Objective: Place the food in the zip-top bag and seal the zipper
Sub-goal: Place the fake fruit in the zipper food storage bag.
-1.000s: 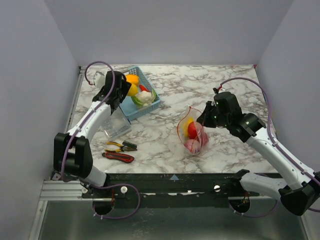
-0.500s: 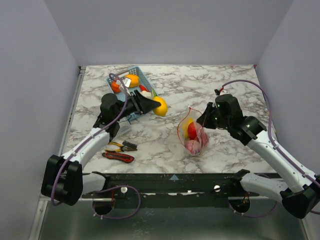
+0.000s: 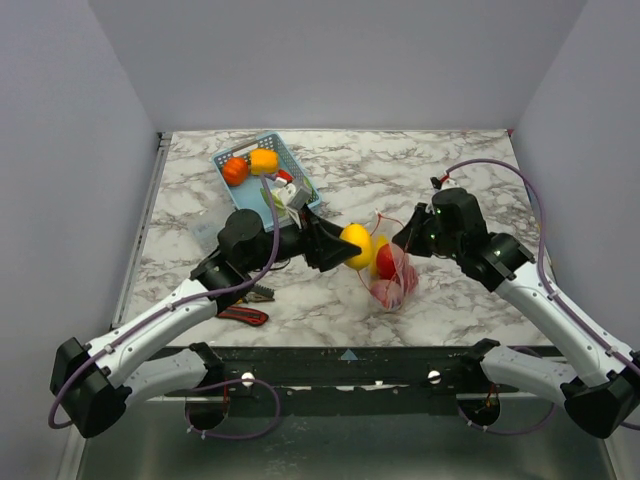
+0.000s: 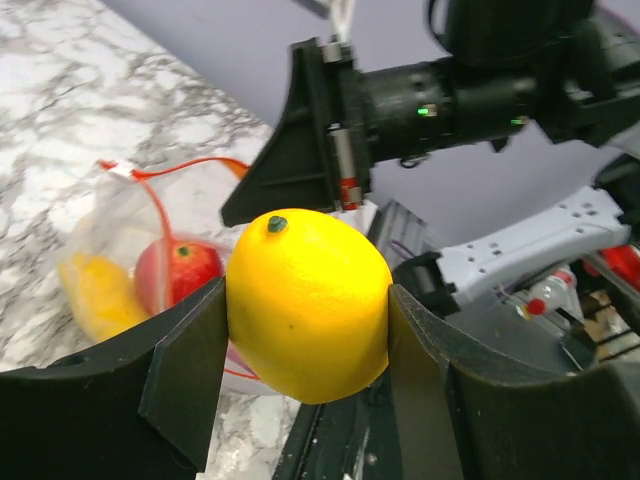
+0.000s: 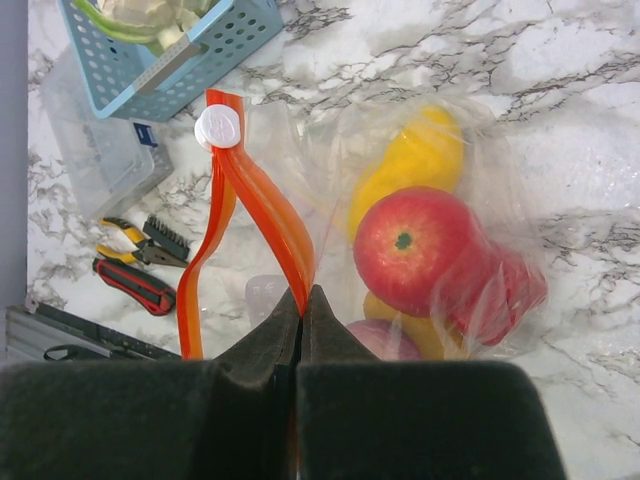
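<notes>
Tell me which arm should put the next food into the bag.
Left. The left pincer grips the yellow toy lemon right beside the zip-top bag mouth, while the right pincer is shut on the orange-red zipper, holding that mouth open.

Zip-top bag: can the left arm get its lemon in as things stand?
Probably yes: the right gripper pinches the zipper, holding the mouth open, and the lemon hangs right beside it.

The right end effector (image 5: 303, 300), pinching the zipper (image 5: 262, 215), blocks the right side of the bag (image 3: 395, 285). The lemon (image 3: 356, 246) in the left end effector (image 4: 308, 310) crowds its mouth. Passage lies over the worktop (image 3: 440, 165) beyond.
</notes>
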### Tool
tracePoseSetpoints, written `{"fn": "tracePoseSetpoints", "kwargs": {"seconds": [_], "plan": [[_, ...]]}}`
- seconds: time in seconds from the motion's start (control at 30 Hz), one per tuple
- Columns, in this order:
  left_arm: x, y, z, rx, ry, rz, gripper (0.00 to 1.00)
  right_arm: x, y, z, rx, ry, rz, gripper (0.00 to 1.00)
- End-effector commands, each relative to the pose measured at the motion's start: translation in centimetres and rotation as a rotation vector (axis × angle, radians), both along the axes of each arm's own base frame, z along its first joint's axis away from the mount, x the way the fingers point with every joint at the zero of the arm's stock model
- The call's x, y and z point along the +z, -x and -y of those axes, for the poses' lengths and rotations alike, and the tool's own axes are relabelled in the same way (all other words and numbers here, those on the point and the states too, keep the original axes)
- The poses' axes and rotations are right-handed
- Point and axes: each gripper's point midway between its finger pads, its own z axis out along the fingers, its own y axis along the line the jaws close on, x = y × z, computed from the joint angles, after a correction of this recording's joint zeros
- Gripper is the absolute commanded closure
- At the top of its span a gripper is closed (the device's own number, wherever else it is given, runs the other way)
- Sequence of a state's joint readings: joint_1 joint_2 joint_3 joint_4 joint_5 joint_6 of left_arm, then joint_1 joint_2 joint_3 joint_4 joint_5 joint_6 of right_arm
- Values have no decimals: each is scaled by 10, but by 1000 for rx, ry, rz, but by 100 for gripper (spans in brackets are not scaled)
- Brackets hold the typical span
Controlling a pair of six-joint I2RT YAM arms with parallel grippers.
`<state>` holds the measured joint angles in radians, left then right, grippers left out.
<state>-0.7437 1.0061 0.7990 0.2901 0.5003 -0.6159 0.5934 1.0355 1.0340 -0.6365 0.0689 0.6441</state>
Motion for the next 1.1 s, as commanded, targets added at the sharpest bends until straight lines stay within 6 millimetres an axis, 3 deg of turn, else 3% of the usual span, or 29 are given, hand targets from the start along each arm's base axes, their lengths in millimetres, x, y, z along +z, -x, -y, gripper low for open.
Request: {"fn": "tracePoseSetpoints", "kwargs": {"seconds": [0.0, 0.23, 0.47, 0.5, 0.57, 0.6, 0.83, 1.07], "plan": [[-32, -21, 6, 149, -137, -9, 90, 18, -1, -2, -6, -56, 46, 100], [-39, -30, 31, 190, -148, -63, 77, 21, 0, -3, -5, -68, 52, 100], [-51, -28, 51, 177, -172, -97, 56, 25, 2, -2, -6, -76, 57, 99], [-53, -28, 53, 173, -175, -102, 51, 25, 2, -1, -8, -75, 57, 99], [-57, -28, 54, 174, -187, -114, 25, 26, 2, 0, -9, -74, 59, 99], [-58, -28, 54, 175, -191, -118, 20, 26, 2, -1, -8, -75, 59, 99], [-52, -27, 50, 182, -183, -107, 17, 23, 2, 0, -11, -67, 56, 99], [-37, -30, 30, 252, -160, -51, 18, 23, 1, 0, -9, -62, 57, 100]]}}
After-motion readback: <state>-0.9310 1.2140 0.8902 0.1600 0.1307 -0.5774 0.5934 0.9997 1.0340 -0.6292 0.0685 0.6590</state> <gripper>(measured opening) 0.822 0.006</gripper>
